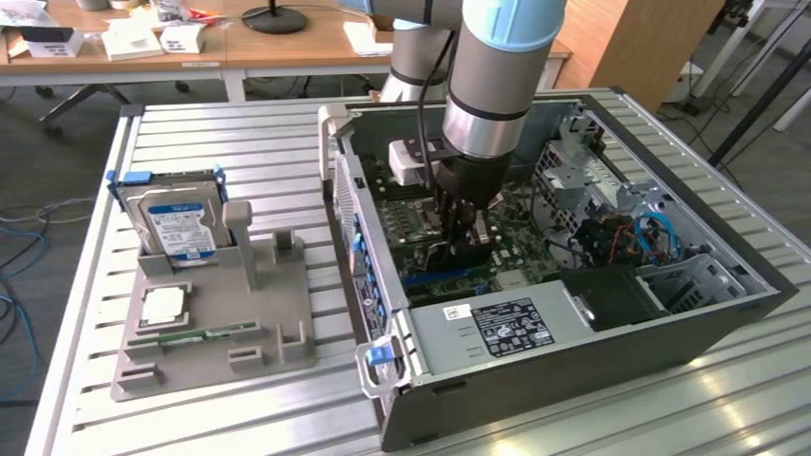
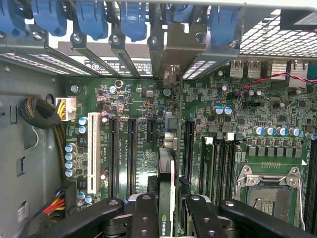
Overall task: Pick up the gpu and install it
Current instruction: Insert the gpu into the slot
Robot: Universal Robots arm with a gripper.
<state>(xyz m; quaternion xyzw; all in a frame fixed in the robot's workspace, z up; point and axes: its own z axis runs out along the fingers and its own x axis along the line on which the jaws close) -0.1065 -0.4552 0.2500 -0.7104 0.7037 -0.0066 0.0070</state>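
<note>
Your arm (image 1: 500, 66) is a grey tube with a pale blue joint cap and a black cable alongside; above your black, screw-studded fingers (image 2: 143, 218) sits a white block.

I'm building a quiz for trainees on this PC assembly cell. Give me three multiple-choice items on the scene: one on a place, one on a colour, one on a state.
1. Where is the gripper?
A. inside the computer case
B. over the grey holder
C. above the desk

2. What colour is the hard drive label?
A. red
B. blue
C. yellow

3. What state is the gpu in?
A. lying on the holder
B. held edge-on between the fingers, over the motherboard
C. outside the case

Answers: 1 A, the arm reaches down into the case; 2 B, the label is blue; 3 B, the wrist view shows the card clamped.
</note>
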